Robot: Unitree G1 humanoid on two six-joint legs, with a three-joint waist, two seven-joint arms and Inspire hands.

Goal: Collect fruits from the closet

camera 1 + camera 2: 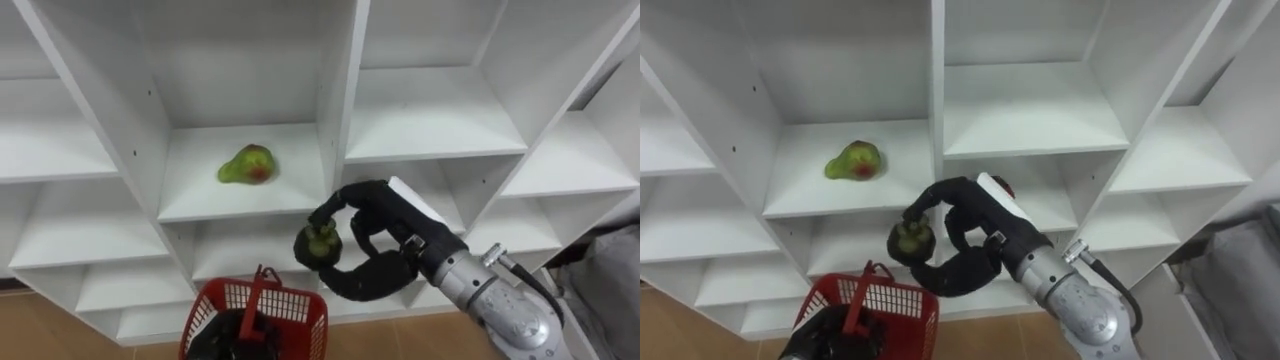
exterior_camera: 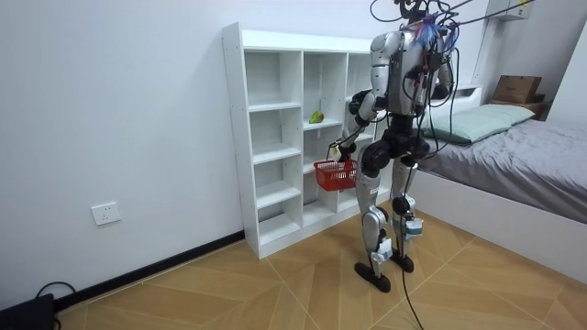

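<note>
Fruit (image 1: 322,243): dark purple, round, green-capped, pinched betw. thumb and fingers of right hand (image 1: 390,225), just above basket (image 1: 300,302). Left hand (image 1: 232,342) clenched on basket handle. 2nd fruit (image 1: 247,165) lies on shelf (image 1: 190,200). Handling, est.: light, firm, smooth skin, prob. bruises if squeezed. Grasp round widest part w/ moderate force.

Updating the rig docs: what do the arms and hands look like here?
Right hand is black and slim-fingered, with a white tag on its back. Its forearm is a silver-grey metal cylinder, with a black cable at the wrist. Left hand looks dark too.
</note>
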